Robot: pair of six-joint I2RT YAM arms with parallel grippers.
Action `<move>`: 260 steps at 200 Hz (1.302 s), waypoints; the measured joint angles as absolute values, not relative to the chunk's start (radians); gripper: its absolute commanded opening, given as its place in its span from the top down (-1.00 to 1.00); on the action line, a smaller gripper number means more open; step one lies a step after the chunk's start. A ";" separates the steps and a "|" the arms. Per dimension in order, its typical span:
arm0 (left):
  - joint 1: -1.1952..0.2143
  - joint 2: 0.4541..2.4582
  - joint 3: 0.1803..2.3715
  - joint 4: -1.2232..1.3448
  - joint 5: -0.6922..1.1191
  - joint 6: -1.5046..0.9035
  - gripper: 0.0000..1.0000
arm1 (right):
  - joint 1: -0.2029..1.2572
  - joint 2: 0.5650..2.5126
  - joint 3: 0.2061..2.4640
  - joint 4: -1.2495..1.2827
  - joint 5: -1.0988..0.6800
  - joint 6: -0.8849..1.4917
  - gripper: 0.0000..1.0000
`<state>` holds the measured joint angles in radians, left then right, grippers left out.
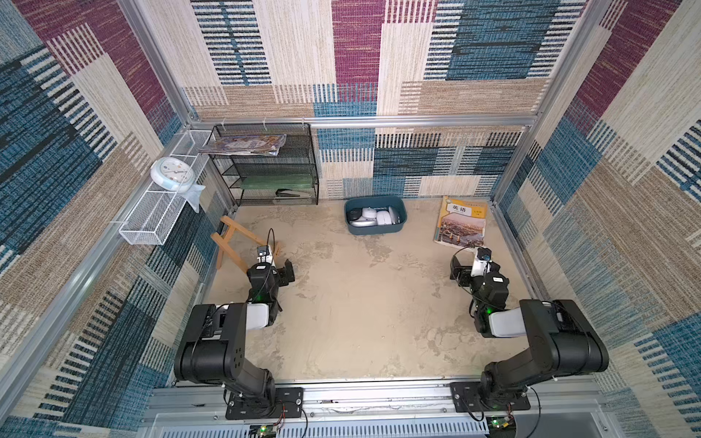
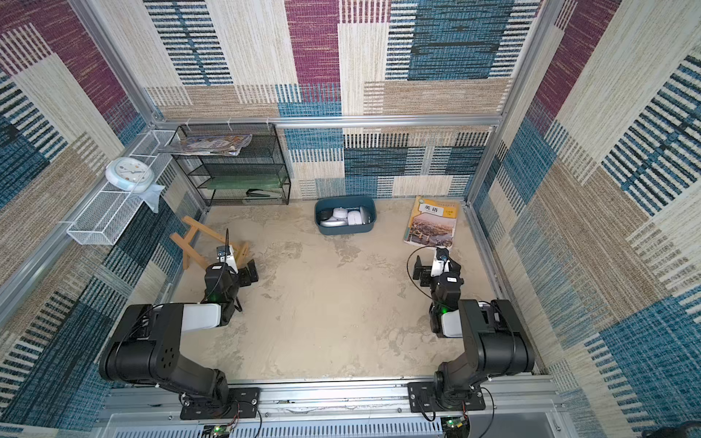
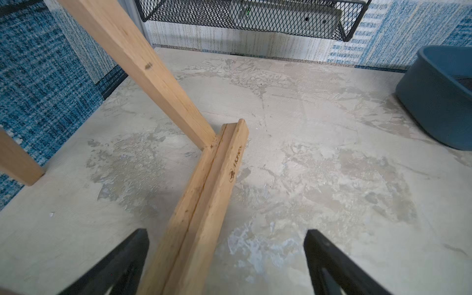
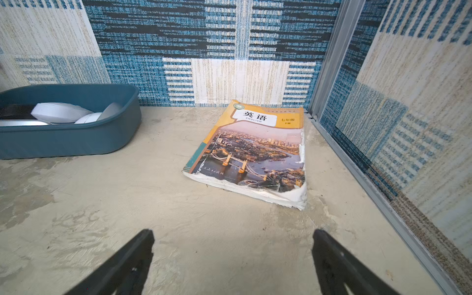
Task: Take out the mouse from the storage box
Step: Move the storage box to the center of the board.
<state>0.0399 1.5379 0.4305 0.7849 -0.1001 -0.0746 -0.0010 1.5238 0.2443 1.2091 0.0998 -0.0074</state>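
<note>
White computer mice (image 1: 382, 218) lie in the shallow teal-blue plastic storage box (image 1: 375, 229) by the far wall, long axis crosswise; right gripper (image 1: 459, 272) seems slightly nearer than left gripper (image 1: 287, 271), both wide open, empty

Bright, even light falls from above, leaving only soft, faint shadows beneath the arms on the tabletop (image 1: 360, 303). Both top views bow straight lines outward near the edges and render fine detail slightly soft. In the right wrist view the side wall (image 4: 408, 127) is in focus, and the dark tips of the right gripper (image 4: 233, 231) look soft-edged.
</note>
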 measured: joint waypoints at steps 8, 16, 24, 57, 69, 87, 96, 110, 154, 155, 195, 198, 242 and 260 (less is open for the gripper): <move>0.040 1.537 0.430 0.785 -0.100 -0.075 -0.97 | -0.001 1.524 0.244 1.209 0.100 -0.007 -0.99; 0.040 1.536 0.429 0.785 -0.100 -0.074 -0.98 | -0.001 1.524 0.244 1.209 0.100 -0.007 -0.99; 0.040 1.536 0.428 0.784 -0.100 -0.073 -0.97 | -0.001 1.524 0.244 1.209 0.100 -0.007 -0.99; 0.040 1.536 0.428 0.784 -0.099 -0.072 -0.97 | -0.001 1.524 0.244 1.209 0.100 -0.007 -0.99; 0.040 1.536 0.428 0.784 -0.097 -0.072 -0.97 | -0.001 1.524 0.244 1.209 0.100 -0.007 -0.99; 0.040 1.536 0.428 0.784 -0.097 -0.072 -0.97 | -0.001 1.524 0.244 1.209 0.100 -0.007 -0.98; 0.040 1.536 0.428 0.784 -0.097 -0.072 -0.97 | -0.001 1.524 0.244 1.209 0.100 -0.007 -0.99; 0.040 1.536 0.428 0.784 -0.097 -0.072 -0.97 | -0.001 1.524 0.244 1.209 0.100 -0.007 -0.99; 0.046 1.528 0.422 0.784 -0.076 -0.070 -0.98 | -0.001 1.505 0.226 1.211 0.071 -0.020 -0.99; 0.046 1.526 0.421 0.783 -0.074 -0.069 -0.98 | -0.001 1.502 0.224 1.211 0.068 -0.021 -0.99; -0.035 1.275 0.384 0.691 -0.064 -0.019 -0.97 | 0.072 1.226 0.225 1.096 -0.004 -0.097 -0.99; -0.049 1.244 0.382 0.680 -0.077 -0.019 -0.97 | 0.078 1.201 0.233 1.080 -0.009 -0.100 -0.98; -0.172 0.959 0.431 0.547 -0.108 -0.115 -0.97 | 0.088 0.930 0.368 0.814 -0.030 0.033 -0.98; -0.175 0.939 0.517 0.475 -0.108 -0.241 -0.97 | 0.089 0.867 0.426 0.702 -0.028 0.151 -0.99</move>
<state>-0.1753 0.9386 0.5171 0.4751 -0.1078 -0.2409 0.0895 0.8673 0.4259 0.7021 -0.0277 0.1513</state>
